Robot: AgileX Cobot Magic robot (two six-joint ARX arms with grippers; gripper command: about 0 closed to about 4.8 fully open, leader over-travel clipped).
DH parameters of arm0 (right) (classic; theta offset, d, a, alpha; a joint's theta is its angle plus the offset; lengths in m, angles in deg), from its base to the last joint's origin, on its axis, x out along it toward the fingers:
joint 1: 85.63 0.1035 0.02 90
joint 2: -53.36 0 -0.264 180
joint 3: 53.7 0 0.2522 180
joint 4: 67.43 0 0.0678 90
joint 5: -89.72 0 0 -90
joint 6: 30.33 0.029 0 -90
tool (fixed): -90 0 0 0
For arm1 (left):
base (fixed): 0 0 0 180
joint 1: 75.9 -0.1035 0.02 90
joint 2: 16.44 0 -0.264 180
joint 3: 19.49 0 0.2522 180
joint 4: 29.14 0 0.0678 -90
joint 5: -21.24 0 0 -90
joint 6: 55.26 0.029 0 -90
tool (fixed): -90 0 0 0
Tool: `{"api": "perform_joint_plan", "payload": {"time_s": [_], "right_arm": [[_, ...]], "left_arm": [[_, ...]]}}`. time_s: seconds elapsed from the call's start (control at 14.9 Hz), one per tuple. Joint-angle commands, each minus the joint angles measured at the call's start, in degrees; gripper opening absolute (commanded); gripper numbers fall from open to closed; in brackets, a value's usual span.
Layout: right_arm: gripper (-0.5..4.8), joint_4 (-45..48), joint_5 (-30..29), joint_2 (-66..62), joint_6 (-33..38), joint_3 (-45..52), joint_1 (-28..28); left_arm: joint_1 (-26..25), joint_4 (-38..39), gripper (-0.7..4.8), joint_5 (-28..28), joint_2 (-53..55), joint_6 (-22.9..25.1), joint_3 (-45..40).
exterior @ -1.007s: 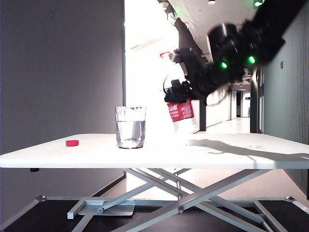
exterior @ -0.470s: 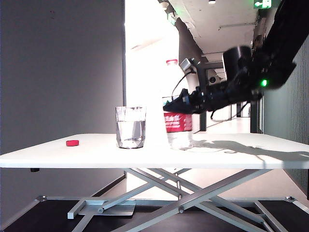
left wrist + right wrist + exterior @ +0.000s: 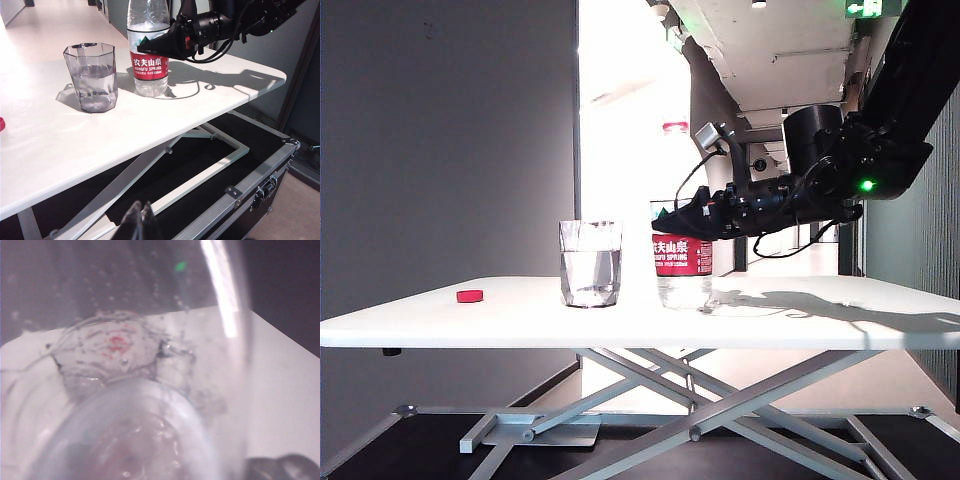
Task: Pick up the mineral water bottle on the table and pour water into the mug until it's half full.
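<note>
Standing upright on the table (image 3: 840, 325), the mineral water bottle (image 3: 678, 255) is sitting just to the right of the mug (image 3: 590, 263) in the exterior view, close but not touching it. The right gripper (image 3: 672, 222) is reaching in level from the right with its dark fingers (image 3: 165, 44) around the bottle's body right above the red label, and it's letting go of the bottle at this point. The mug is holding water up to roughly half its height, and it's sitting upright too. Way over near the left end of the tabletop, a small red disc (image 3: 470, 295) is lying flat, well apart from both.

The right wrist view is basically all bottle (image 3: 150, 390), super close, wet and blurry, with white table showing behind it. The left gripper (image 3: 139, 222) is hanging off the table's near edge, above tabletop level, with its finger tips pressed together and nothing between them.
</note>
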Motion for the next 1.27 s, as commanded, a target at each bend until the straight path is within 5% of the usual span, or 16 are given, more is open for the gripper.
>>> {"api": "perform_joint_plan", "payload": {"time_s": [0.07,0.13,0.27,0.54,0.94,1.01,1.07,1.27], "right_arm": [[3.43,0.17,-0.5,0.15,-0.11,-0.28,0.07],[3.54,0.09,-0.55,0.15,-0.22,-0.28,0.07],[4.79,0.04,-0.55,0.15,-0.13,-0.28,0.04],[4.79,-1.51,-5.57,0.22,2.82,-0.31,-3.02],[4.79,-4.72,-20.76,0.5,8.83,-0.31,-10.53],[2.1,-5.14,-20.96,0.57,10.12,-0.31,-11.39],[0.0,-5.11,-21.2,0.79,12.04,-0.31,-12.15],[-0.1,-15.93,-10.38,5.66,12.2,0.09,-13.22]], "left_arm": [[0.09,0.39,-0.05,0.33,0.04,0.24,0.11],[0.09,0.39,-0.05,0.33,0.04,0.24,0.11],[0.09,0.42,-0.05,0.33,0.04,0.24,0.11],[0.09,0.42,-0.05,0.33,0.04,0.26,0.11],[0.09,0.42,-0.05,0.31,0.04,1.09,0.11],[0.09,0.42,-0.05,0.31,0.04,1.14,0.11],[0.09,0.39,-0.05,0.31,0.04,1.11,0.11],[0.07,0.31,-0.05,0.22,0.04,1.29,0.11]]}}
